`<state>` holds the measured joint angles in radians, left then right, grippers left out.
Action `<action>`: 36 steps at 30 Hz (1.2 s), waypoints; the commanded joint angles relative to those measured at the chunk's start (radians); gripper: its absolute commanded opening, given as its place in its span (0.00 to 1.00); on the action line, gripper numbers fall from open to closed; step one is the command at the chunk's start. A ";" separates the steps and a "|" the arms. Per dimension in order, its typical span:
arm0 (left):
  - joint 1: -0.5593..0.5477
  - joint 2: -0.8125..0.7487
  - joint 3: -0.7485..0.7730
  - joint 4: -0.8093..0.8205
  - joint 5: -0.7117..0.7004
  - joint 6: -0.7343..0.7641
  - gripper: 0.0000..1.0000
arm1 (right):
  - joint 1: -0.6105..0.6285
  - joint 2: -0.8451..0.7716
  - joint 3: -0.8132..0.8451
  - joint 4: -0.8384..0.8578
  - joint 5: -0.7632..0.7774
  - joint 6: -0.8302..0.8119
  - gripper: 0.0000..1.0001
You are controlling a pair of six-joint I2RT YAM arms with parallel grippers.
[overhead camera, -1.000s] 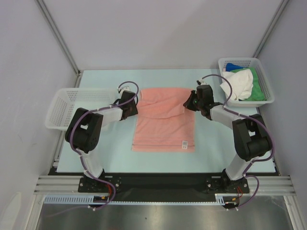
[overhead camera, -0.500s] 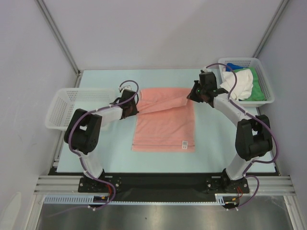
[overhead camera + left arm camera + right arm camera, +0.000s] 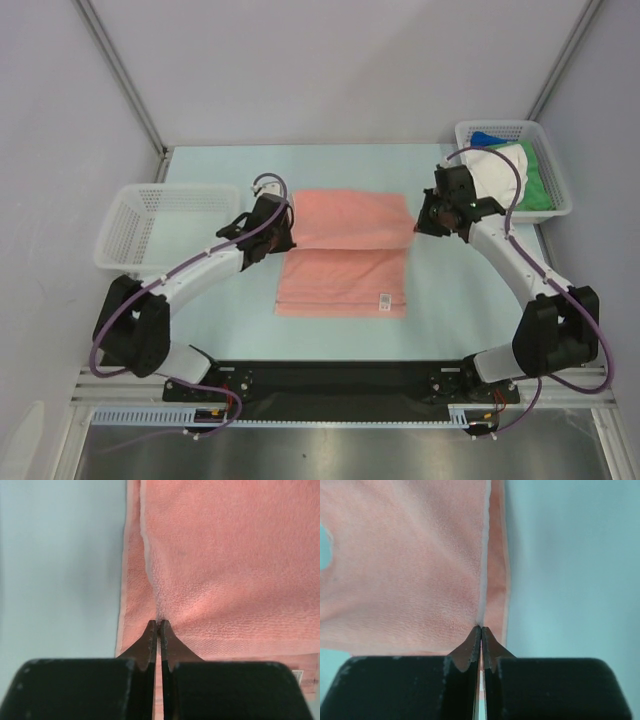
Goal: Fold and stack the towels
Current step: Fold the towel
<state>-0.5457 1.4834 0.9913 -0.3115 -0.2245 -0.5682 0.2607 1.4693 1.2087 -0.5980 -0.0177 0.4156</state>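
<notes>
Salmon pink towel (image 3: 342, 272) lies at the centre of the table (image 3: 210, 165). Its far part appears doubled in a raised band, with the label corner toward 5 o'clock. Left tool (image 3: 281, 232) is clenched on the towel's 9 o'clock edge and right tool (image 3: 421, 218) on its 3 o'clock edge; the wrist views show cloth pinched between the tips.

White towel (image 3: 497, 178), green towel (image 3: 538, 182) and blue towel (image 3: 484, 139) are heaped in the basket (image 3: 520, 214) at 2 o'clock.

Judgement: terry is light, limp, grippy and not fragile, and it sags between grips. Pinch only the upper layer at matching side-edge points and keep the span taut.
</notes>
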 commanded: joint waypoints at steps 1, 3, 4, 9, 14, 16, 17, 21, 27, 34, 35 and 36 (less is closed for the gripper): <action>-0.002 -0.077 -0.054 -0.064 -0.001 -0.013 0.00 | 0.005 -0.067 -0.093 -0.069 0.018 -0.028 0.05; -0.010 -0.103 -0.097 -0.069 0.010 -0.018 0.00 | 0.011 -0.092 -0.127 -0.068 0.012 -0.026 0.05; -0.011 -0.110 -0.112 -0.063 0.022 -0.019 0.00 | 0.014 -0.096 -0.147 -0.069 0.013 -0.028 0.05; -0.025 -0.074 -0.212 0.012 0.077 -0.042 0.00 | 0.028 -0.049 -0.218 -0.014 -0.005 -0.018 0.09; -0.046 -0.017 -0.237 0.061 0.105 -0.064 0.00 | 0.029 0.049 -0.213 0.036 -0.001 -0.014 0.20; -0.049 -0.014 -0.238 0.069 0.106 -0.067 0.00 | 0.031 0.027 -0.224 0.055 0.018 -0.005 0.39; -0.049 -0.011 -0.238 0.071 0.106 -0.067 0.00 | 0.035 0.010 -0.230 0.058 0.019 0.005 0.42; -0.051 -0.009 -0.240 0.075 0.109 -0.068 0.00 | 0.084 -0.102 -0.293 0.056 0.099 0.041 0.34; -0.051 -0.009 -0.246 0.075 0.111 -0.061 0.00 | 0.251 -0.188 -0.426 0.093 0.153 0.132 0.27; -0.051 -0.025 -0.249 0.068 0.105 -0.056 0.00 | 0.301 -0.170 -0.485 0.178 0.180 0.144 0.42; -0.051 -0.026 -0.250 0.069 0.103 -0.055 0.00 | 0.301 -0.170 -0.489 0.202 0.176 0.143 0.42; -0.051 -0.028 -0.250 0.068 0.103 -0.055 0.00 | 0.301 -0.164 -0.497 0.214 0.177 0.143 0.43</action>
<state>-0.5888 1.4773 0.7479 -0.2646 -0.1249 -0.6128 0.5571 1.3014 0.7197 -0.4736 0.1276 0.5457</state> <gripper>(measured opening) 0.022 0.418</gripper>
